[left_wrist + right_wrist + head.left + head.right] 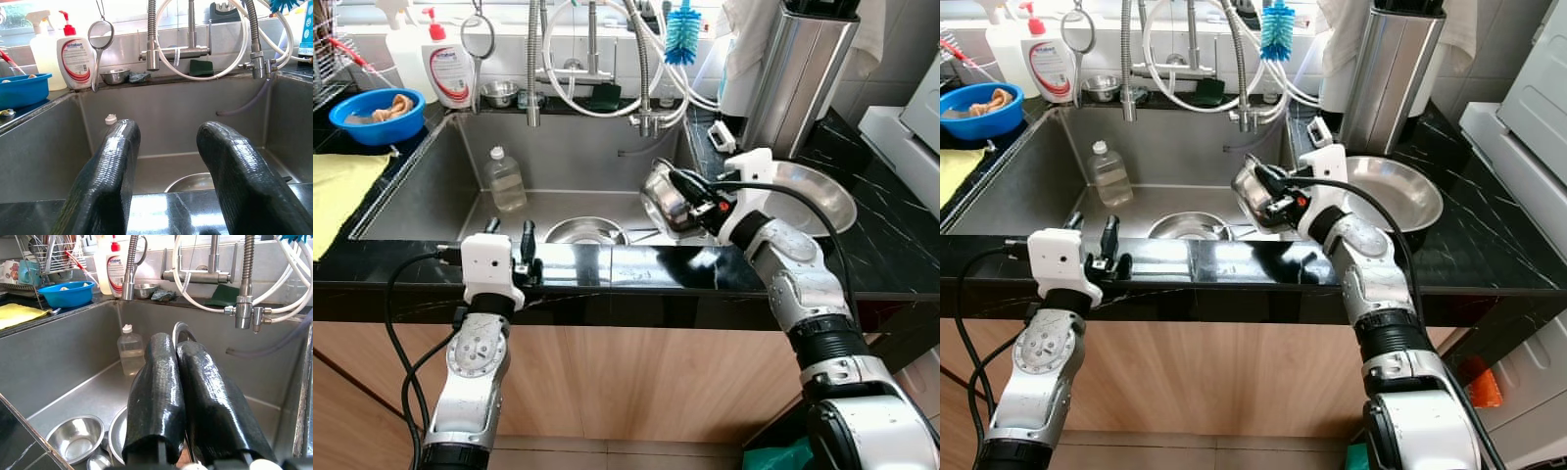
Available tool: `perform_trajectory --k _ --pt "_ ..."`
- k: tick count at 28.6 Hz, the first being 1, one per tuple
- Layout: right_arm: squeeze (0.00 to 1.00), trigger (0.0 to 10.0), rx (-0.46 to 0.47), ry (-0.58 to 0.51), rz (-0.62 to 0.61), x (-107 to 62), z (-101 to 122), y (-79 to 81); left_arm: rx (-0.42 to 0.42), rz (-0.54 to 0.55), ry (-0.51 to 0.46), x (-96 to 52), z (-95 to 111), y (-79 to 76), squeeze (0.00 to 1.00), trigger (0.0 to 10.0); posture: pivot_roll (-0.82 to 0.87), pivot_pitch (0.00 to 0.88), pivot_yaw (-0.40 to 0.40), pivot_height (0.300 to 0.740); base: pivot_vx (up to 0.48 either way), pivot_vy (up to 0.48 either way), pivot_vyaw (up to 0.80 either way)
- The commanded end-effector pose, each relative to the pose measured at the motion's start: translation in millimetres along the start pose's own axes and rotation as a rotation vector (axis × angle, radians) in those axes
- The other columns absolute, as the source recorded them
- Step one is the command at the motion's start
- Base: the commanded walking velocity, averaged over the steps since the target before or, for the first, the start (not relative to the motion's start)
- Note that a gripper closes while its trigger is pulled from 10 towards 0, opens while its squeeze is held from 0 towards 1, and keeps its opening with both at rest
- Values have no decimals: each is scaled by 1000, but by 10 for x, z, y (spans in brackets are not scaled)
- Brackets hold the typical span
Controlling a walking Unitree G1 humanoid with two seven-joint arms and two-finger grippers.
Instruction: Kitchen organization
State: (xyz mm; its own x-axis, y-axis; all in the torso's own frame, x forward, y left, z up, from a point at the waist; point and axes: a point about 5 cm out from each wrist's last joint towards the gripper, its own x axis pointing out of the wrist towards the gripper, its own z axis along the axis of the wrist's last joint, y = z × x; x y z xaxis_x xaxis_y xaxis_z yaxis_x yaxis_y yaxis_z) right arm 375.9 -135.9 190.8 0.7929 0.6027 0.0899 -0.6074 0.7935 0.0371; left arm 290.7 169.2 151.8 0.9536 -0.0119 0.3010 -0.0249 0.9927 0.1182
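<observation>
My right gripper (683,193) is shut on the rim of a small shiny steel bowl (662,203), holding it tilted on edge above the right side of the sink (421,191). In the right wrist view the two fingers (161,382) press together on the bowl's thin rim (180,327). More steel bowls (585,231) lie on the sink floor below, and they turn up again in the right wrist view (76,438). My left gripper (509,235) hovers open over the black counter's front edge (607,266), holding nothing.
A clear plastic bottle (504,179) stands in the sink. A wide steel basin (822,196) rests on the counter to the right, beside a tall steel cylinder (798,73). A blue bowl (377,114), yellow cloth (337,191) and soap bottle (448,69) sit left. Faucet hoses (607,59) hang behind.
</observation>
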Motion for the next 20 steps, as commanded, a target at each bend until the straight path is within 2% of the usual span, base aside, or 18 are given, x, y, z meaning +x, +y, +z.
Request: perform_trajectory --k 1,2,5,6,7,8,15,19,20 --pt "549 10000 -18 -26 3 34 73 3 7 5 42 -40 -62 8 0 10000 -68 2 -30 706 0 0 0" --pt "1000 10000 -18 -26 4 36 71 5 7 5 42 -40 -63 8 0 10000 -68 2 -30 706 0 0 0" --pt "1000 10000 -26 -28 0 41 71 3 7 5 43 -41 -65 7 0 10000 -69 1 -32 706 0 0 0" --pt "957 10000 -33 -29 -3 41 72 0 7 5 44 -42 -67 4 0 10000 -68 0 -33 706 0 0 0" --pt "957 10000 -33 -29 -3 41 72 0 7 5 44 -42 -67 4 0 10000 -68 0 -33 706 0 0 0" --pt "0 10000 -39 -26 -6 43 70 0 8 4 45 -42 -69 4 0 10000 -68 0 -33 706 0 0 0" --pt "0 10000 -83 -33 -38 52 107 6 8 2 46 -46 -73 0 0 10000 -69 0 -32 706 0 0 0" --pt "0 10000 -139 -59 -72 36 195 13 8 0 46 -54 -74 -1 0 10000 -71 0 -33 706 0 0 0" --pt "0 10000 -166 -89 -125 10 276 -13 8 0 46 -55 -75 -1 0 10000 -71 0 -33 706 0 0 0"
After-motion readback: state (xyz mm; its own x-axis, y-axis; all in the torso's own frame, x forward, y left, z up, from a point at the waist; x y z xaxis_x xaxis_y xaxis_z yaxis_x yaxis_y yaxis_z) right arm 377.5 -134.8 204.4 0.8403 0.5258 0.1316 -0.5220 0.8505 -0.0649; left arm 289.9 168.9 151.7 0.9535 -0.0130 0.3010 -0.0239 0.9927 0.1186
